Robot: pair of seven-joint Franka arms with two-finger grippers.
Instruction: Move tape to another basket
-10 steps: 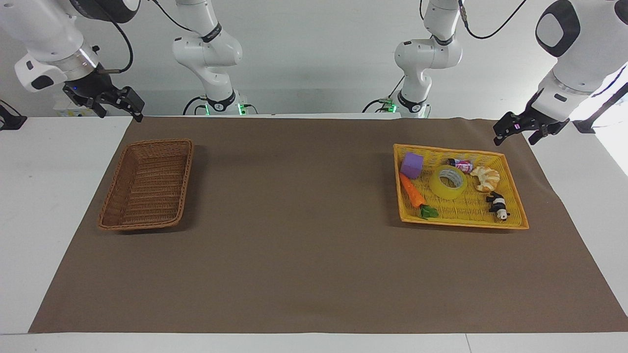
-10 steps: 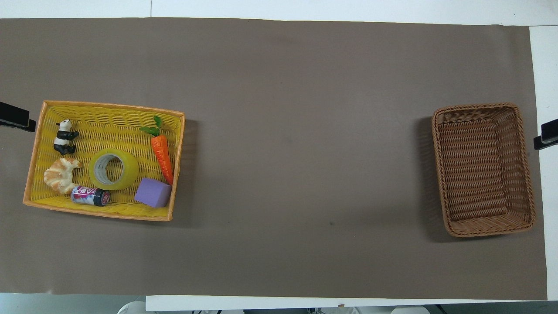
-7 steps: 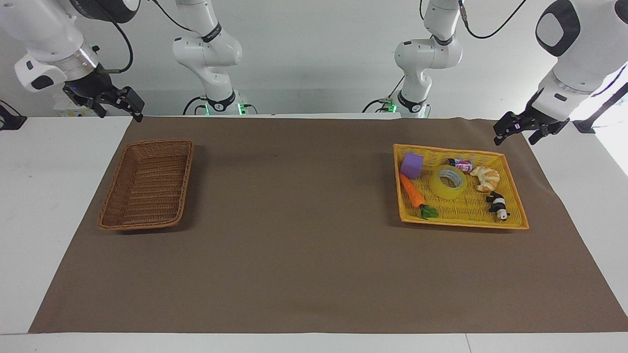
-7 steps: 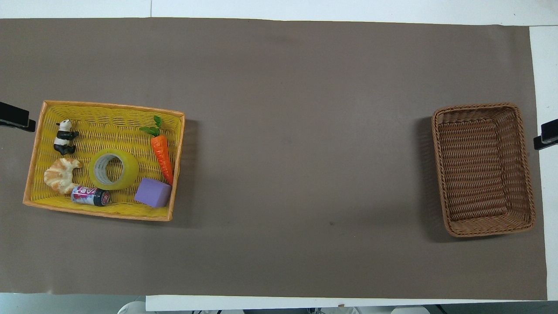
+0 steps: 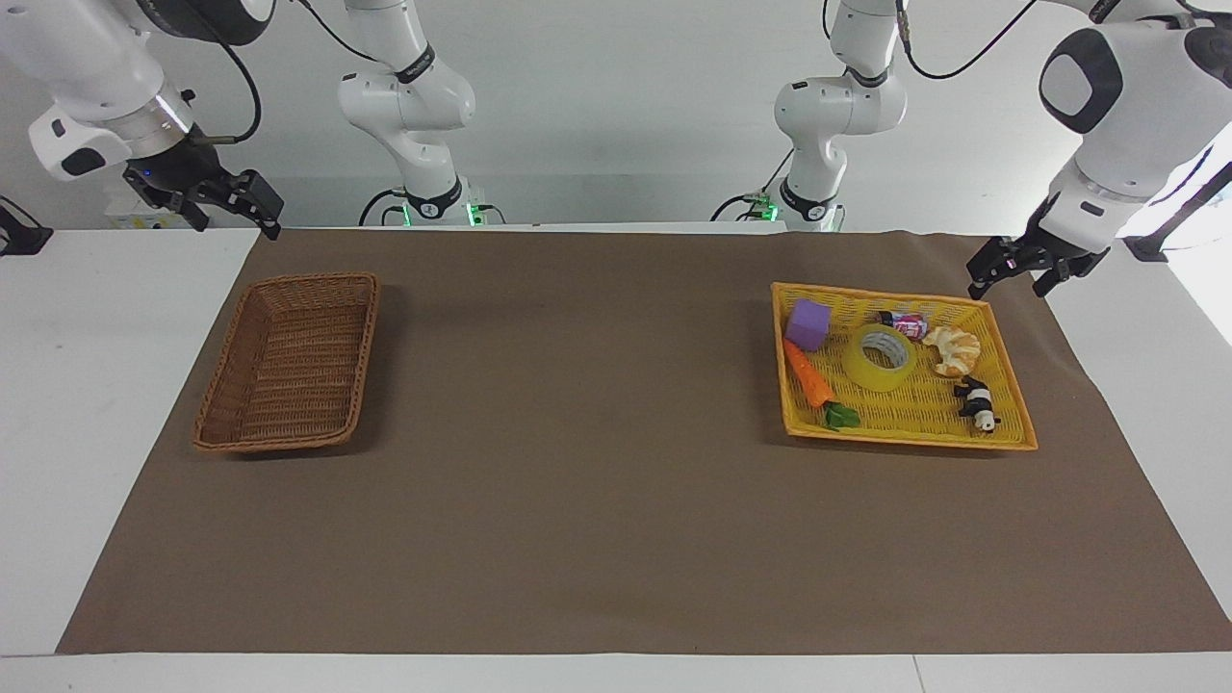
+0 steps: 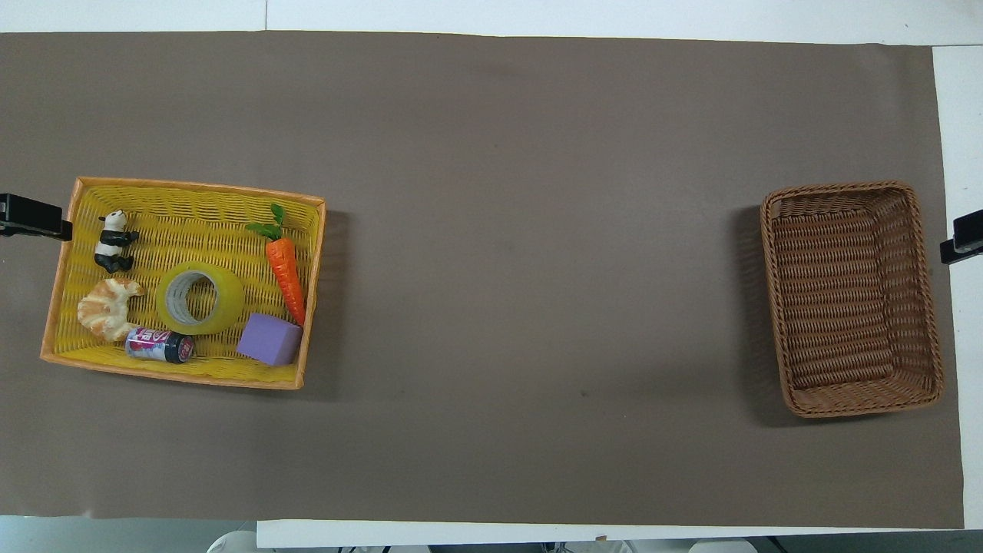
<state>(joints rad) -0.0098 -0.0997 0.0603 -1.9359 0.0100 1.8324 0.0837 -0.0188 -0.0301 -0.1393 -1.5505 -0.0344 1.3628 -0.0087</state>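
White counter (image 5: 125, 404) carries a brown mat (image 5: 597, 500) that covers most of its top, and two baskets sit on that mat, one toward each arm's end.

Toward the left arm's end is a bright yellow basket (image 5: 1001, 332). Nearest the robots in it lie a small drink can (image 5: 905, 324) on its side and a purple block (image 5: 808, 323), which is at the inner end by the basket's wall. The tape (image 5: 878, 356) lies flat near the middle, its white core facing up, just beside the can and close to the block. A croissant (image 5: 952, 350) lies beside the tape toward the outer end. An orange carrot (image 5: 808, 375) stretches along the inner wall, its green leaves pointing away from the robots. Farthest from the robots in this basket is a toy panda (image 5: 977, 403), near the outer corner.

Toward the right arm's end, well apart from the yellow one, stands the basket (image 5: 289, 361) of dark brown wicker with sloped sides, holding nothing.

Left gripper (image 5: 1020, 270) hangs in the air over the mat by the yellow basket's outer end, near the panda; its fingers are spread wide and hold nothing. Right gripper (image 5: 231, 207) hangs over the mat's end edge, close to the brown basket's end, its fingers likewise spread wide and empty.
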